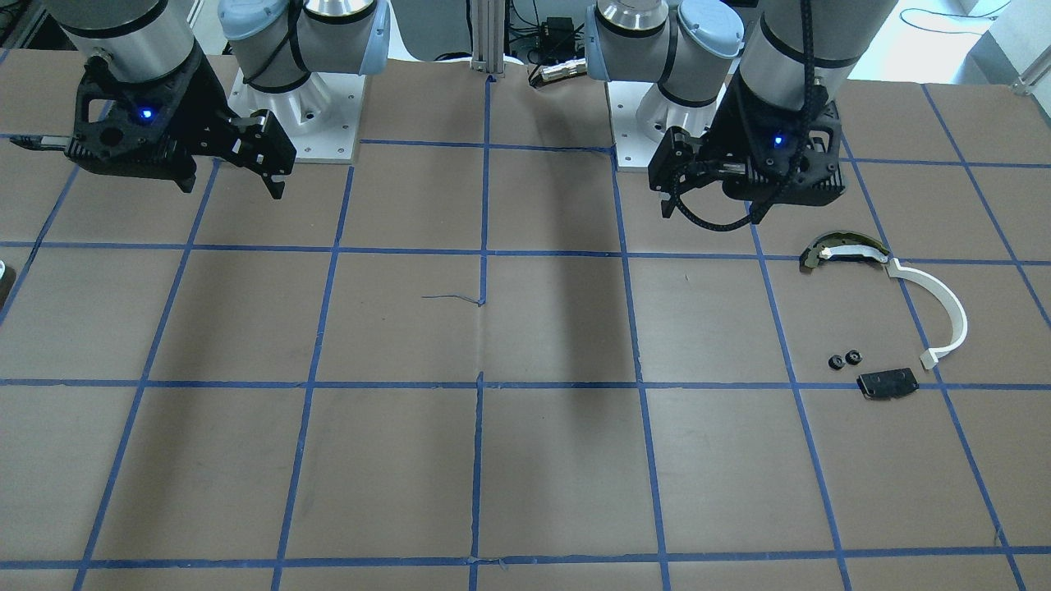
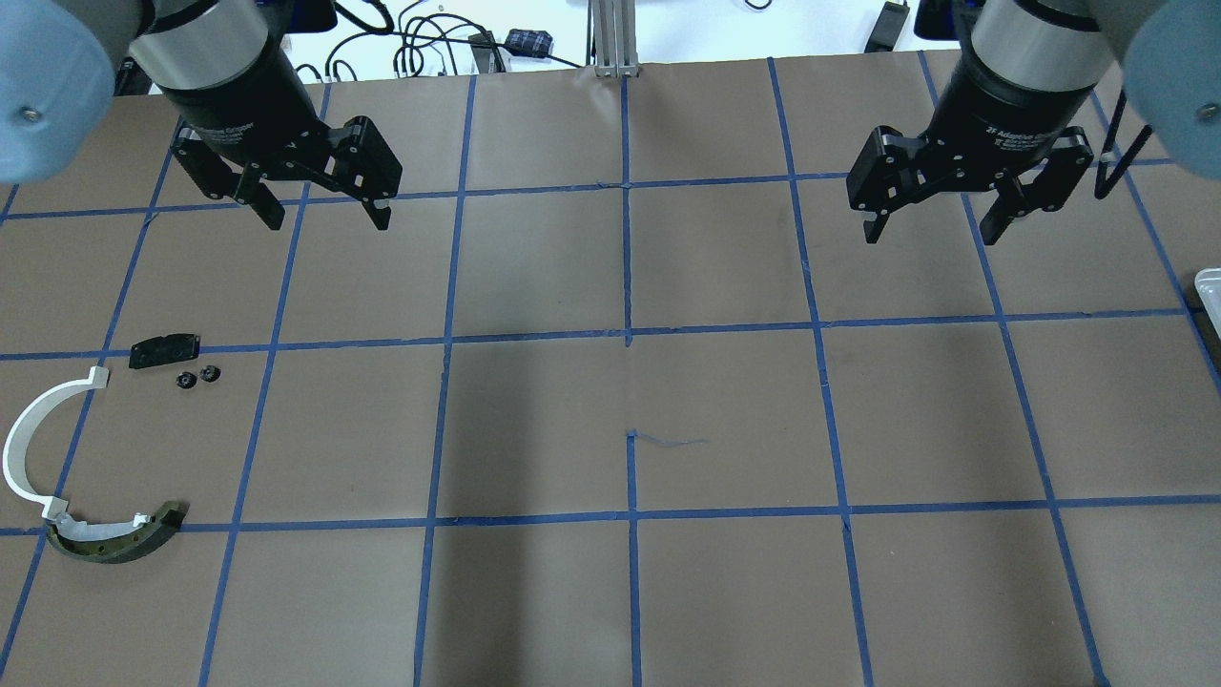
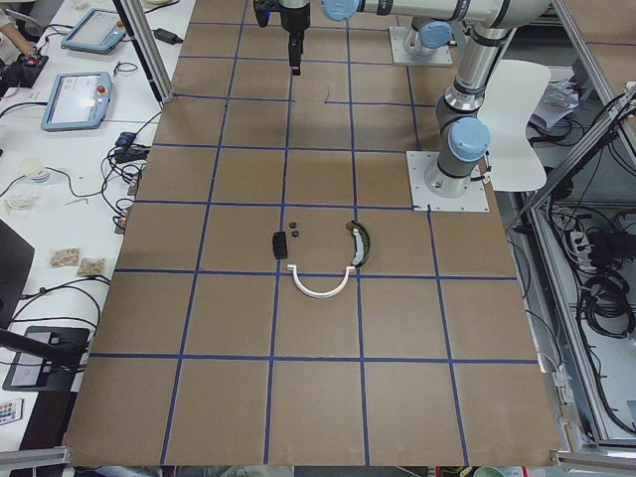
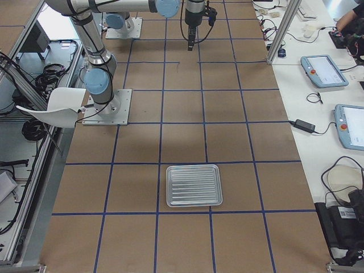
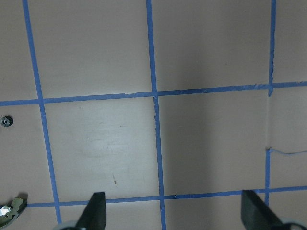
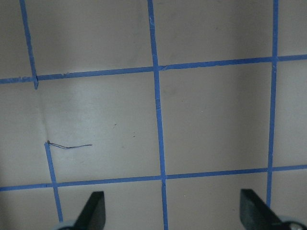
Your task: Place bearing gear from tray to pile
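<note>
Two small black bearing gears lie side by side on the table in the pile, beside a flat black plate, a thin white curved strip and a dark arc-shaped piece with a cream face. One gear shows at the left edge of the left wrist view. My left gripper is open and empty, raised above the table beyond the pile. My right gripper is open and empty on the other side. The ribbed metal tray shows nothing on it.
The table is brown paper with a blue tape grid. The tray's corner shows at the right edge of the overhead view. The arm bases stand at the robot's side of the table.
</note>
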### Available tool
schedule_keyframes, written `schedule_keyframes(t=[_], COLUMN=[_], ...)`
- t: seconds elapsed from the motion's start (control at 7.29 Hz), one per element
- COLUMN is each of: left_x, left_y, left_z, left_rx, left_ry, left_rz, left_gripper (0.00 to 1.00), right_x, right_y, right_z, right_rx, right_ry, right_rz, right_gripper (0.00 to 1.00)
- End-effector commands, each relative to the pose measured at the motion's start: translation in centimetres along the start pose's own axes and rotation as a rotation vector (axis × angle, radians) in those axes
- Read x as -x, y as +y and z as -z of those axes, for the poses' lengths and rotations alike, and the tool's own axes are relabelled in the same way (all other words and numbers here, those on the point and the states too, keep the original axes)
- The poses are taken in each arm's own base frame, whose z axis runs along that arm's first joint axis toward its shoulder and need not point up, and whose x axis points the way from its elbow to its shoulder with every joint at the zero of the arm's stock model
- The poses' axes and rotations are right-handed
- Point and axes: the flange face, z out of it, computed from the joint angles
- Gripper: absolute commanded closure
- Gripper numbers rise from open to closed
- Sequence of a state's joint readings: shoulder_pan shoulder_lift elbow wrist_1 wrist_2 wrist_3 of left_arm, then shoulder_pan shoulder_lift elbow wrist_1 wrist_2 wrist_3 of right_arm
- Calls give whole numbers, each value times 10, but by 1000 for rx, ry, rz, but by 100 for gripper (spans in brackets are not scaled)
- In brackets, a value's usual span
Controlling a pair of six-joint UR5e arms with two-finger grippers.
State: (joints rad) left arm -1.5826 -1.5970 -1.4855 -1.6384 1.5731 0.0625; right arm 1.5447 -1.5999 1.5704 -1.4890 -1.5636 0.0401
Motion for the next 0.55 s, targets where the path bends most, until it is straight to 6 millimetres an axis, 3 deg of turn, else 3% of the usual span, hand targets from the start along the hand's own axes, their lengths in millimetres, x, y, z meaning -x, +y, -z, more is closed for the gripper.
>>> schedule_keyframes(t=[0.0, 0.41], left_x=[0, 0], left_y=[8, 9], left_z=[10, -4], left_rx=[-77, -80], left_ry=[-8, -22], left_rz=[-19, -18], left_gripper=[0, 0], right_x=[0, 0], right_y=[1, 1], right_z=[0, 1], right_rx=[0, -2], right_ry=[-2, -1], right_rz=[-1, -1], right_gripper=[0, 0])
